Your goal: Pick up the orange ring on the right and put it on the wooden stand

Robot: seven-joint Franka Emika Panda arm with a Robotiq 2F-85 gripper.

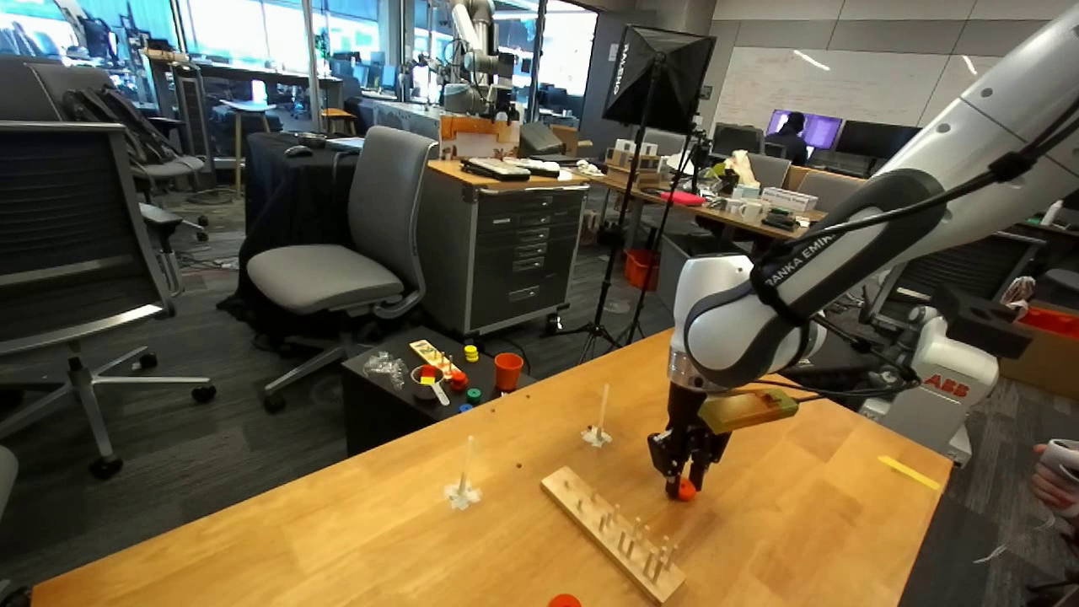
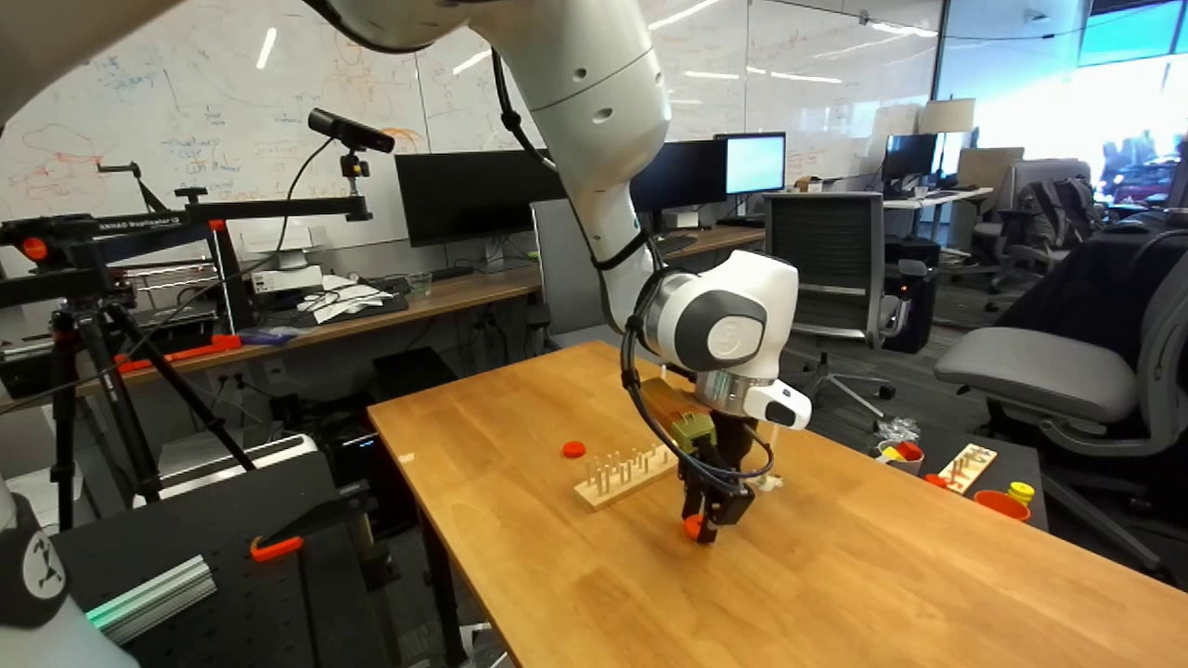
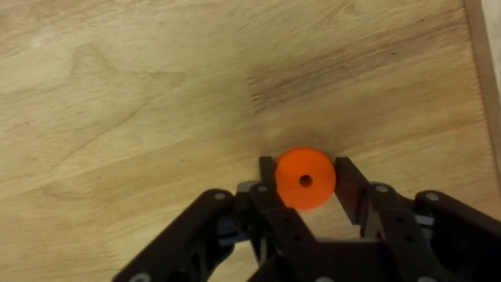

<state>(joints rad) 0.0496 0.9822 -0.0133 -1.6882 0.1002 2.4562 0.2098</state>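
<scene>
**Claw (image 3: 304,172) clenched on the ring (image 3: 306,194)**

Left to right in an exterior view, a black side table (image 1: 396,443) comes first, well to the left of the claw and beyond the worktop (image 1: 809,523); an orange cup (image 1: 508,372) stands on it. A pin (image 1: 467,464) stands upright on the worktop, also well left of the claw. Then comes the stand (image 1: 612,536), lying flat with its pegs (image 2: 607,479) pointing up, near the claw and left of it in both exterior views. A second ring (image 2: 574,449) lies on the worktop, left of the claw too, with the stand between the two. Another pin (image 1: 603,409) rises left of the claw and farther from the camera.

The claw itself points down. In the wrist view its fingertips (image 3: 266,168) touch opposite sides of the ring, which sits between them with its hole facing the camera. They are low over the worktop; whether the ring rests on it or hangs just above, I cannot tell from these angles.

Right of the claw, well apart, a strip of yellow tape (image 1: 909,473) lies on the worktop. Past that, a white machine (image 1: 952,362) marked ABB stands beyond the worktop's edge.
</scene>
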